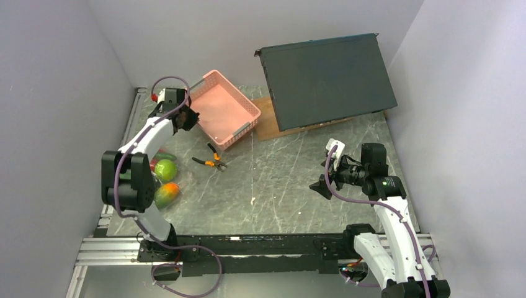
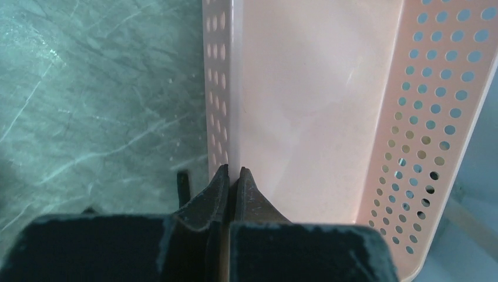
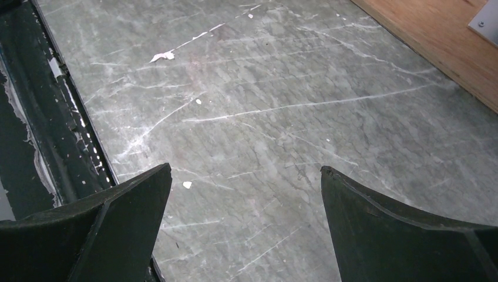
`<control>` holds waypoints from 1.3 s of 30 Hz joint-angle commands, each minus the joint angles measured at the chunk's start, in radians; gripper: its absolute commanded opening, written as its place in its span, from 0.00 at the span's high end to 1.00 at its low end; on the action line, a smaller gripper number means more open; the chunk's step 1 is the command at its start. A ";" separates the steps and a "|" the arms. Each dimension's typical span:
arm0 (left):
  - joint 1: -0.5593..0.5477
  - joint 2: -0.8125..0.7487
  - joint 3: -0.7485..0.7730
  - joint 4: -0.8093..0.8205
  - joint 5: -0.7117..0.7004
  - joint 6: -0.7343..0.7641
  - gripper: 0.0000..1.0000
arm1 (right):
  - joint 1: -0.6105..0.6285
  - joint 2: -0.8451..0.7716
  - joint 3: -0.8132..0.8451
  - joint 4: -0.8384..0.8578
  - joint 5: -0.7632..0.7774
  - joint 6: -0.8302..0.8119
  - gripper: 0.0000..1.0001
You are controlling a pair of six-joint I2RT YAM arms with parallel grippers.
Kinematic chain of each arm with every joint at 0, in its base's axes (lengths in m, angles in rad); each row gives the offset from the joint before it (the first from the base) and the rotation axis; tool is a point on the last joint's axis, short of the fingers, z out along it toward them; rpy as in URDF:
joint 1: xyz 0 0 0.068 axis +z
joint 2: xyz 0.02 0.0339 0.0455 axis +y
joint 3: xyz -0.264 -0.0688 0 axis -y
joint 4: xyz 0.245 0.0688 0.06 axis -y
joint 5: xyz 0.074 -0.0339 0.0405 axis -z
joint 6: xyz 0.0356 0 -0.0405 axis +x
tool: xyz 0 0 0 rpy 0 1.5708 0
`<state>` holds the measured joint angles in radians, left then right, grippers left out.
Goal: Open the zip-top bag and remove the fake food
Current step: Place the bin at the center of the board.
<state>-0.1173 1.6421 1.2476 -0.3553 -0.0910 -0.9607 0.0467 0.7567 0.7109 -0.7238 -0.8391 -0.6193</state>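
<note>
The grey marbled table [image 1: 279, 186] carries a pink basket [image 1: 239, 133] at rear left, with a wooden board [image 1: 267, 126] beside it. Pliers [image 1: 211, 161] lie near the basket. An apple [image 1: 165, 169] and a mango [image 1: 166, 194] sit at the left edge.

Your top view looks steeply down from above and behind, with the rail [image 1: 260, 241] at 6 o'clock, and takes in the whole desk [image 1: 279, 180]. Your left wrist view sits close over the basket [image 2: 305, 106], looking down past closed jaws along one wall. The top view has that basket at 11 o'clock. Your right wrist view faces bare desk from low and near, between wide jaws. It shares the rail at 9 o'clock and the board [image 3: 434, 41] at 1 o'clock.
</note>
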 commanded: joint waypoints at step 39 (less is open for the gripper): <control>0.114 0.020 0.136 -0.041 0.103 0.270 0.32 | 0.002 -0.019 -0.008 0.016 -0.033 -0.030 0.00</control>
<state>-0.0093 1.8137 1.3899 -0.3832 0.0032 -0.8551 0.0467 0.7513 0.7071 -0.7242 -0.8398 -0.6281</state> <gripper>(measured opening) 0.661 0.994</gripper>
